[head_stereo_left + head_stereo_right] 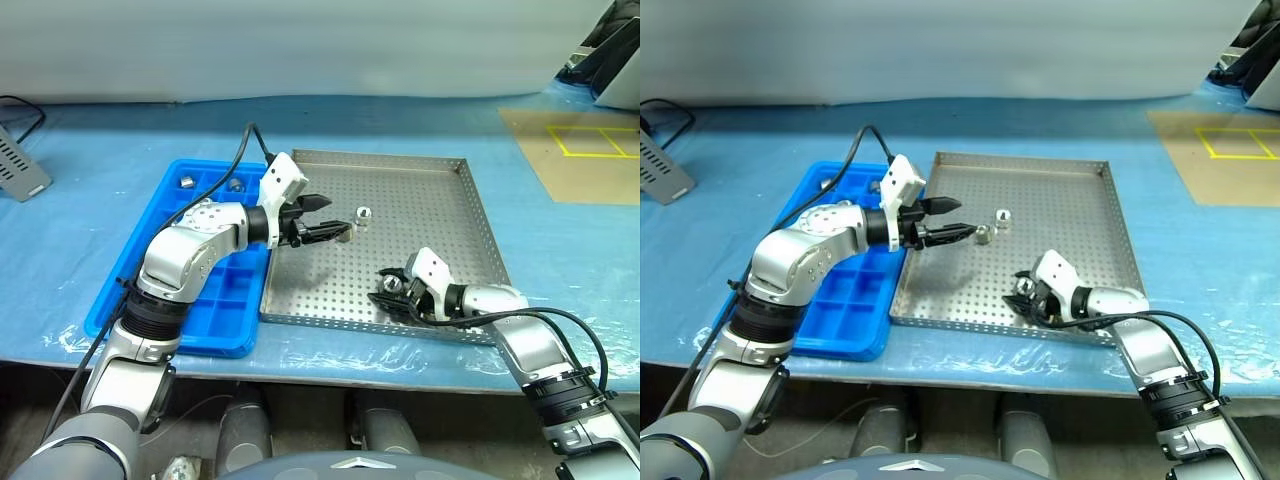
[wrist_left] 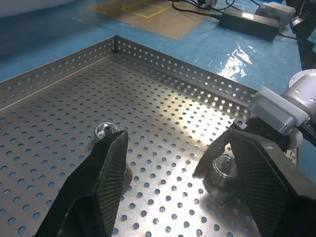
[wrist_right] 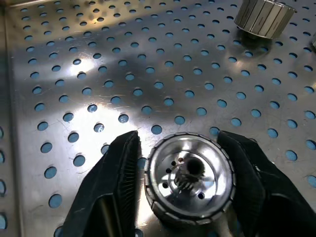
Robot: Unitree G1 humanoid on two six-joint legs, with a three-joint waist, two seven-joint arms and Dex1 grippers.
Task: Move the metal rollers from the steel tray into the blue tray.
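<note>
The steel tray (image 1: 440, 180) lies mid-table, with the blue tray (image 1: 175, 300) against its left side. Near the steel tray's front edge my right gripper (image 1: 393, 290) is closing on a metal roller (image 3: 190, 177) that rests on the perforated floor, a finger (image 3: 116, 192) at each side. My left gripper (image 1: 336, 216) hovers open over the steel tray's left part. Two loose metal rollers lie just past it: one (image 1: 364, 214) further in, one (image 1: 343, 236) by its lower fingertip. Two rollers (image 1: 186, 182) (image 1: 235, 185) sit in the blue tray's far compartments.
A grey device (image 1: 20, 170) lies at the far left of the blue-covered table. A brown board with yellow tape (image 1: 580, 150) is at the back right. A black cable (image 1: 245, 145) arcs over the blue tray's far end.
</note>
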